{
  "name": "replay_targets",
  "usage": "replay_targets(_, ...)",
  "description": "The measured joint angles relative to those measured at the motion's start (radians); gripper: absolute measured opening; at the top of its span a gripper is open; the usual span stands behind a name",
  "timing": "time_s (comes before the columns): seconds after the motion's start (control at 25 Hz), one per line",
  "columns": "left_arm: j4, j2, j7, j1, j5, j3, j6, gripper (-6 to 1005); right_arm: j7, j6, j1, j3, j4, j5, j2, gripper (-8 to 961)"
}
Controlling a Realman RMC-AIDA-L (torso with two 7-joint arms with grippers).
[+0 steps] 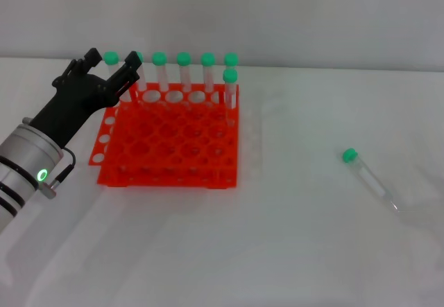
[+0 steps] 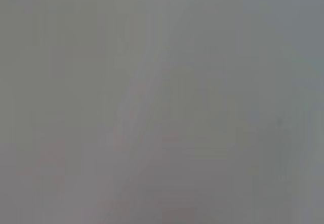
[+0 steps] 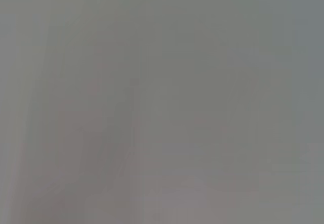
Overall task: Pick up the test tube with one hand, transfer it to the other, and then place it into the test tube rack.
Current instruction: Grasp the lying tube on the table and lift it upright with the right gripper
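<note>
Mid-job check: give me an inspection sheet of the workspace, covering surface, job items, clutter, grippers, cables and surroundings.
Surface: white table, bare around the items.
Job's things: slim clear test tube with green cap lying flat on the robot's right side; bright orange-red plastic rack on the left side, seven green-capped tubes standing in it, along its far row and far right corner.
Clutter: nothing seen.
Grippers: left gripper open, empty, raised by the rack's far left corner; right gripper not in view.
Cables: thin wire at the left wrist.
Surroundings: plain pale wall.
</note>
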Motion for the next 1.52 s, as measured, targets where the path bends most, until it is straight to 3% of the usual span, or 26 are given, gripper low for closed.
replay_targets(0.24, -0.003, -0.001, -0.009, 0.000, -0.003, 0.002, 0.011, 875, 0.003, 0.014, 0.001, -0.013, -0.012, -0.019, -0.001, 716)
replay_targets(0.44, -0.001, -0.001, -0.026, -0.005, -0.001, 0.007, 0.013, 875, 0.015, 0.025, -0.002, -0.015, -0.013, -0.030, 0.000, 829)
replay_targets(0.56, 0.005, -0.001, -0.041, 0.003, -0.002, 0.007, 0.014, 875, 0.111, -0.010, 0.003, -0.021, -0.078, -0.080, -0.002, 827)
replay_targets(0.84, -0.003, -0.001, -0.044, 0.009, -0.003, 0.003, 0.015, 874, 0.635, -0.159, 0.035, -0.023, -0.492, -0.379, -0.001, 823)
replay_targets(1.24, 0.005, 0.000, -0.042, 0.058, -0.004, -0.001, 0.025, 874, 1.354, -0.134, 0.179, -0.153, -1.114, -0.930, 0.001, 820)
replay_targets(1.52, 0.007, 0.003, -0.042, 0.074, -0.020, -0.001, 0.054, 875, 1.716, -0.053, 0.282, -0.350, -1.318, -1.286, 0.001, 816)
